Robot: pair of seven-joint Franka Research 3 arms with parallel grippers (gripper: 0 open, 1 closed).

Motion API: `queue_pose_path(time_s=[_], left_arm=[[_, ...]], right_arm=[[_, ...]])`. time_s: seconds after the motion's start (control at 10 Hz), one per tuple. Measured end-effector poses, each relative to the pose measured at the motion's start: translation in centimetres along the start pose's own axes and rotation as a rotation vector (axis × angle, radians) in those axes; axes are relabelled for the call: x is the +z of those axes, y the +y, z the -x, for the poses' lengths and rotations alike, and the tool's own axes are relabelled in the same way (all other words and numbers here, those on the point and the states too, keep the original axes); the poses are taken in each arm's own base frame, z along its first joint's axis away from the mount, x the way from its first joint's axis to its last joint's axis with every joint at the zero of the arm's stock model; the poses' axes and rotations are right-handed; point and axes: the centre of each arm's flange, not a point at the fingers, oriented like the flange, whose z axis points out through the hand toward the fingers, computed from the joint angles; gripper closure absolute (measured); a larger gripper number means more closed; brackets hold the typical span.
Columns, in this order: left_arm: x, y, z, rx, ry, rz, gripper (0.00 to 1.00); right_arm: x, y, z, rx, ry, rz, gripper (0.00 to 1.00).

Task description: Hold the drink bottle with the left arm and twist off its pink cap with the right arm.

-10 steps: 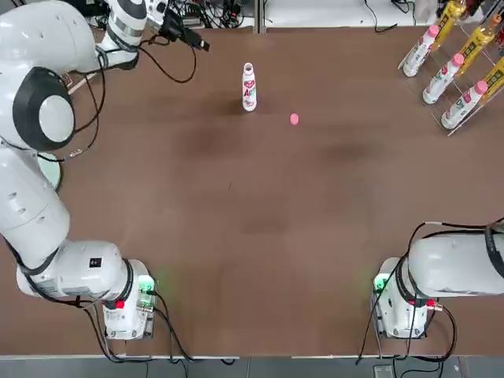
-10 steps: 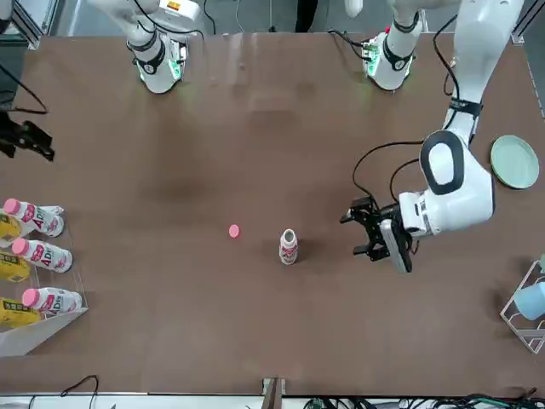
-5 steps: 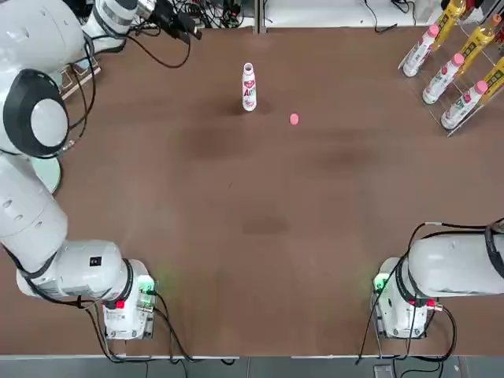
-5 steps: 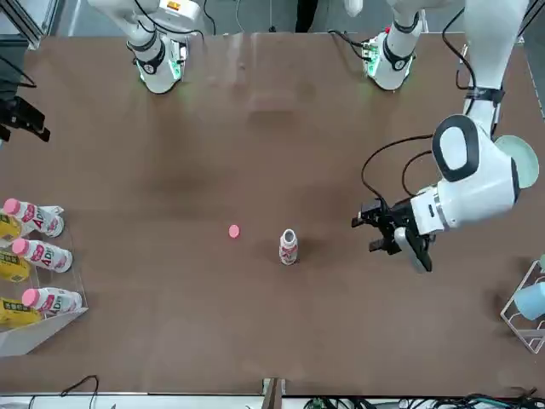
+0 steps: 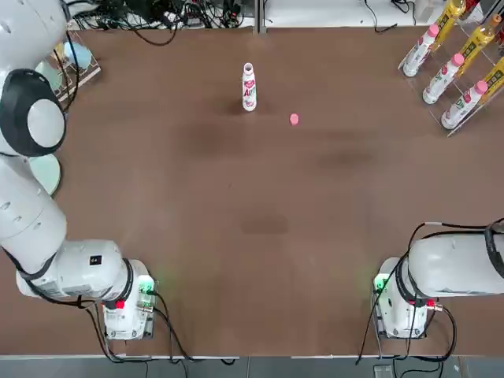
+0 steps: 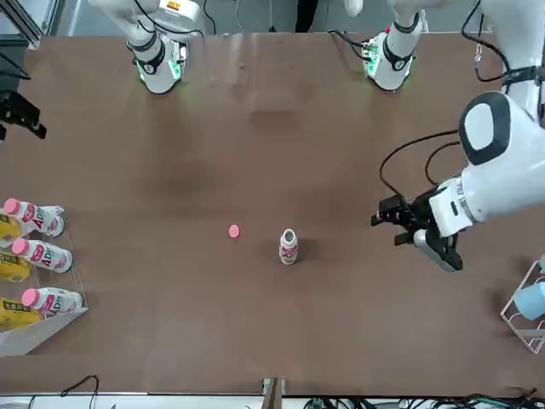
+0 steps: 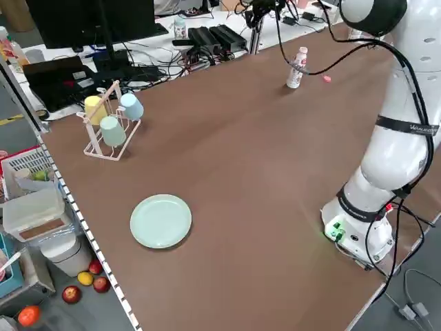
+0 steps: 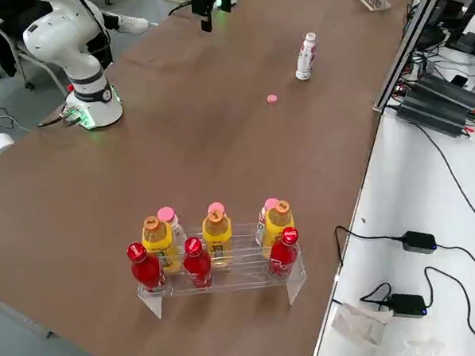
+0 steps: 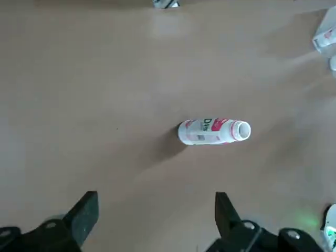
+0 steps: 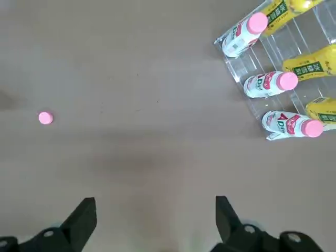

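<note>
Left claw (image 6: 407,227) farther from the drink bottle (image 6: 289,247).

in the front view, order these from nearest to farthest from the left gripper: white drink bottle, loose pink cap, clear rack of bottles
Measured from the left gripper:
1. The small white plastic drink bottle, standing uncapped mid-table.
2. The tiny round pink cap, lying on the table just past the bottle.
3. The clear plastic rack of bottles, at the table's far edge on the robot's right.
</note>
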Motion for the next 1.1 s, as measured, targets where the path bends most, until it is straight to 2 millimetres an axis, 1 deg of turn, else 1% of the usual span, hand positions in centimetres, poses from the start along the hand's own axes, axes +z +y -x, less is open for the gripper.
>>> queue_pose_path(time_s=[0.1,0.2,0.3,0.5,0.6,0.7,0.9,1.1], left_arm=[[-1.2,0.0,-0.1,-0.019,-0.021,-0.053,0.02],[-2.2,0.2,-0.1,-0.045,-0.036,-0.09,0.02],[-2.7,0.3,-0.1,-0.072,-0.041,-0.109,0.02],[-3.0,-0.2,-0.1,-0.123,-0.043,-0.182,0.02],[-3.8,-0.3,-0.2,-0.14,-0.037,-0.229,0.01],[-4.8,-0.6,-0.1,-0.157,-0.04,-0.267,0.01],[-7.4,-2.9,0.6,-0.186,-0.054,-0.337,0.01],[-9.4,-3.8,1.1,-0.225,-0.047,-0.389,0.0]], right_arm=[[-0.4,-0.7,0.0,-0.014,0.008,-0.001,0.0],[-0.4,-1.6,-0.1,-0.03,0.009,-0.001,0.0],[-0.1,-2.1,-0.3,-0.039,0.005,-0.001,0.0],[0.4,-2.0,-0.5,-0.037,-0.008,-0.002,0.0],[0.4,-1.8,-0.6,-0.034,-0.009,-0.002,0.0],[0.4,-1.8,-0.6,-0.034,-0.006,-0.002,0.0],[0.3,-1.8,-0.6,-0.034,-0.002,-0.002,0.0],[0.2,-1.8,-0.7,-0.034,0.009,-0.001,0.0]])
